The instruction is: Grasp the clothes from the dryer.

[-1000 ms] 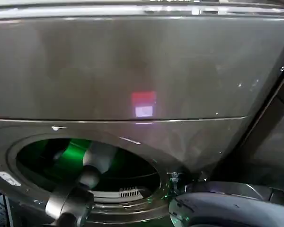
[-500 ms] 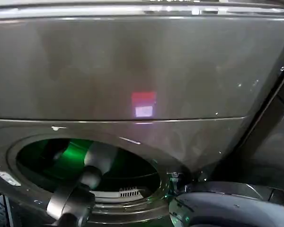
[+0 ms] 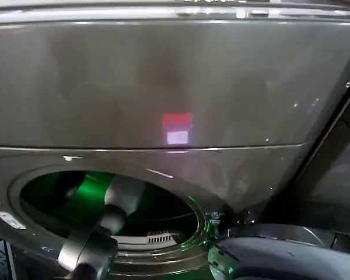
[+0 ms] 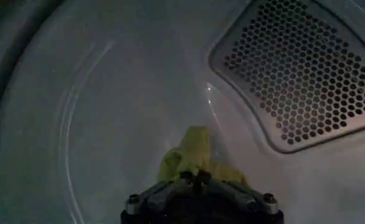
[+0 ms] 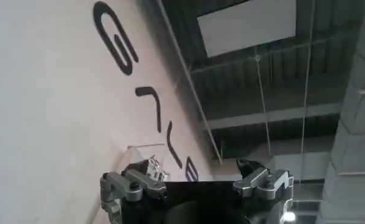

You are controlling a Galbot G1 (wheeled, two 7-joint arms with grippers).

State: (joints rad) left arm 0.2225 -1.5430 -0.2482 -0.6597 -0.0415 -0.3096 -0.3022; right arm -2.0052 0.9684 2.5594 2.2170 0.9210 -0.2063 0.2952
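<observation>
clothes (image 4: 194,152), pinched in left hand (image 4: 199,180)

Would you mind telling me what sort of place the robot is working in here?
Probably a laundry area in a large hall: a front-loading dryer, its perforated drum vent, and high ceiling beams.

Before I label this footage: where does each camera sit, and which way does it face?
Head view: on the robot's head, looking down at the dryer front; the left arm reaches through its round opening.
Left wrist view: on the left arm, inside the drum, facing the back wall; the left gripper is shut on the clothes.
Right wrist view: on the right arm, facing up at a lettered wall and ceiling; the right gripper is open.
Shared: head and left wrist views both show the dryer's drum.
</observation>
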